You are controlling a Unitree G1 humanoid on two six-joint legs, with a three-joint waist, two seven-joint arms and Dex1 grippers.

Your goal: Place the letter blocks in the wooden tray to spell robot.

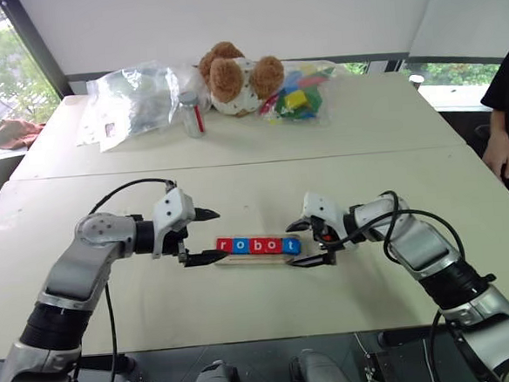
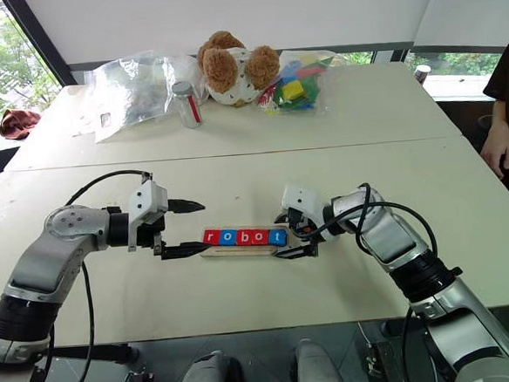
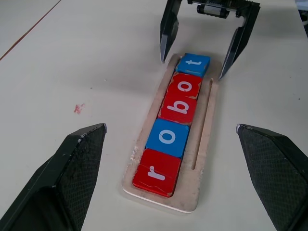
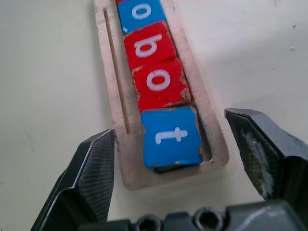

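Observation:
Five letter blocks (image 1: 258,245) lie in a row in the wooden tray (image 3: 204,159) and read r, o, b, o, t: red r (image 3: 158,172), blue o (image 3: 167,137), red b (image 3: 179,106), red o (image 3: 186,85), blue t (image 4: 172,135). The tray rests flat on the near table between my two arms. My left gripper (image 1: 216,236) is open at the r end, its fingers apart and off the tray. My right gripper (image 4: 169,124) is open around the t end, one finger on each side of the tray, holding nothing.
At the far side of the back table sit a teddy bear (image 1: 233,77), a clear bag of coloured blocks (image 1: 299,96), crumpled clear bags (image 1: 134,99) and a small jar (image 1: 191,115). A person's hand (image 1: 501,152) hangs at the right table edge.

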